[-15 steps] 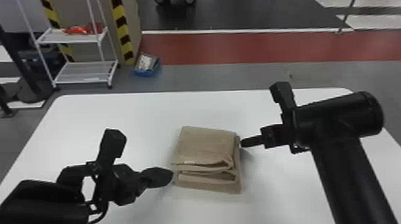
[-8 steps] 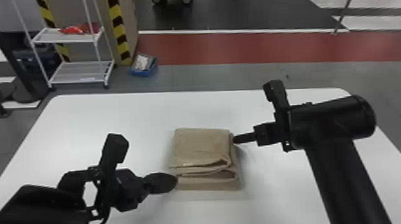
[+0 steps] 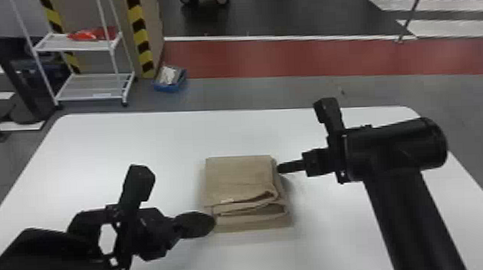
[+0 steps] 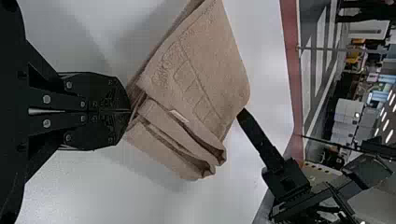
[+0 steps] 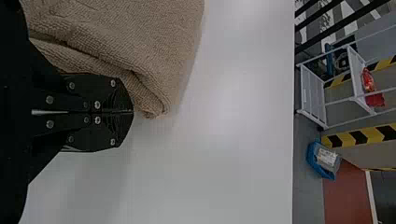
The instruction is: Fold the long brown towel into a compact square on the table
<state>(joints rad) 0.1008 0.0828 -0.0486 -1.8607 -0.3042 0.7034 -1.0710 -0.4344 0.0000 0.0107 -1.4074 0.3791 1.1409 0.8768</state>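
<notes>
Brown terry towel (image 3: 236, 179): already folded into a thick, near-square stack, lying mid-counter between my 2 grippers.
Near side: several layers stand slightly open, and the lower ones stick out past the top panel.
Small pale label (image 4: 179, 116): by the edge of the top panel, above those open layers.
Black left gripper (image 4: 130, 111): jaws clenched, no cloth seen between them, tips at the towel's left edge by the near corner, seemingly touching.
Black right gripper (image 5: 133, 112): jaws clenched on nothing I can see, tips beside the right edge towards the far corner; I cannot tell if they touch.
White smooth counter (image 3: 118, 148): bears the stack flat.
Step in hand: I judge this to be squaring up, with folding nearly done.
Doing it well: I'd keep the tips low, nudge the 2 sides inward gently and evenly, then tuck the near layers.
Risk: uneven pushes could twist the stack or buckle its top.
</notes>
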